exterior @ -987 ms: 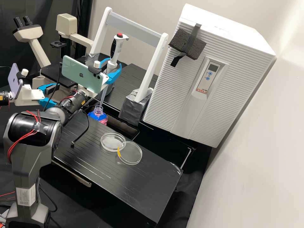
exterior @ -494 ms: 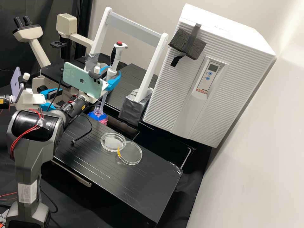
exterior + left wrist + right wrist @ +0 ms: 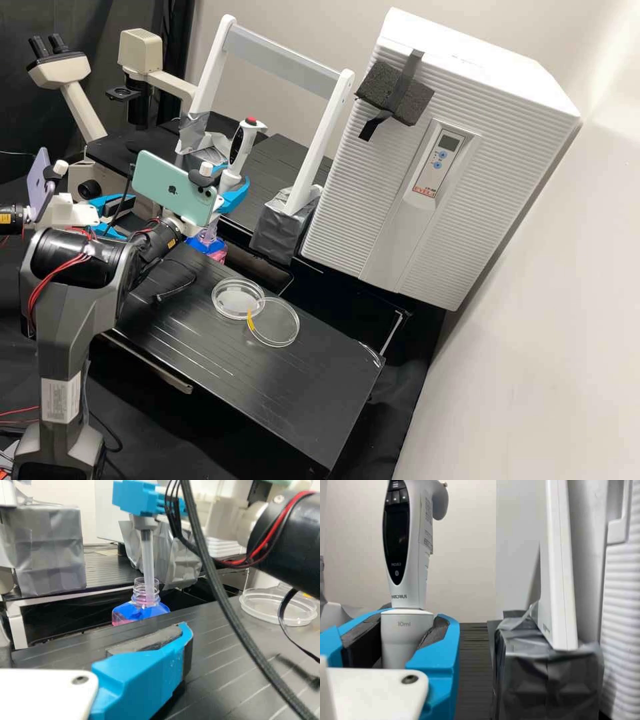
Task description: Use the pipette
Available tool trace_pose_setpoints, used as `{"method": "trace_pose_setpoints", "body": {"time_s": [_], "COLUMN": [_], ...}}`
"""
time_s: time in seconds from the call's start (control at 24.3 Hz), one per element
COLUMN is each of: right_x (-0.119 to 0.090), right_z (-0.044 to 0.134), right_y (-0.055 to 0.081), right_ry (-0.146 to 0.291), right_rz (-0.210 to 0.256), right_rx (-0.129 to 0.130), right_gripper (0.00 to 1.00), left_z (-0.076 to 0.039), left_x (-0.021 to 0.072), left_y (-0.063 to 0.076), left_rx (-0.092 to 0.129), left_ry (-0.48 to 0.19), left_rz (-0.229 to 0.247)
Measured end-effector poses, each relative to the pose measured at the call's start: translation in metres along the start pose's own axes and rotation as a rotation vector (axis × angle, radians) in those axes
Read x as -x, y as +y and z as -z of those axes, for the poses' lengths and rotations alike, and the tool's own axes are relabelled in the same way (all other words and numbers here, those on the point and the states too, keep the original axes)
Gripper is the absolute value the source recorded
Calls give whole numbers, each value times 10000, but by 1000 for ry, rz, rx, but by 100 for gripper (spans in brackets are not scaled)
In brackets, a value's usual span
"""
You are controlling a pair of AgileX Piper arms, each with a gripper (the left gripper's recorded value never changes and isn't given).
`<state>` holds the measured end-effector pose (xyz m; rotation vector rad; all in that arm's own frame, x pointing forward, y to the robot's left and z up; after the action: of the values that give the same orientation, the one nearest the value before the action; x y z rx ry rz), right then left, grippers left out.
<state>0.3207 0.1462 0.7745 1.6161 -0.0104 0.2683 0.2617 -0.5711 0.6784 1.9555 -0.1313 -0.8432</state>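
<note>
- Black bench [image 3: 300, 393] under a pale wall carries everything.
- Upright over the bench's far left corner stands the pipette [image 3: 238, 148], its clear tip [image 3: 148, 565] down inside the neck of the bottle [image 3: 141, 611], apparently to reach the pink liquid.
- Around the pipette's lower barrel the right gripper [image 3: 230, 191] is clamped, with the red plunger button bare on top, probably so it can be pressed.
- Near the bottle hangs the left gripper [image 3: 107, 215], spread and holding nothing, perhaps placed to work that button.
- Two dishes [image 3: 257, 310] lie overlapping near the bench's middle, uncovered, likely to take the liquid.
- Along the right edge stands a white cabinet [image 3: 433, 153].
</note>
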Motion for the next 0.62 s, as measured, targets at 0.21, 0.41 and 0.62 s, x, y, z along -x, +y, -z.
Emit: {"method": "trace_pose_setpoints", "body": {"time_s": [0.21, 0.41, 0.62], "right_x": [7, 7, 78], "right_z": [-26, -30, 46], "right_y": [-20, -18, 60], "right_ry": [-13, -18, -7], "right_rz": [3, 1, 9], "right_rx": [-5, -14, -32], "right_gripper": [0, 0, 0], "left_z": [0, 0, -28], "left_x": [0, 0, -2], "left_y": [0, 0, -9], "left_rx": [0, 0, -1], "left_ry": [0, 0, -9], "left_rz": [0, 0, 3]}}
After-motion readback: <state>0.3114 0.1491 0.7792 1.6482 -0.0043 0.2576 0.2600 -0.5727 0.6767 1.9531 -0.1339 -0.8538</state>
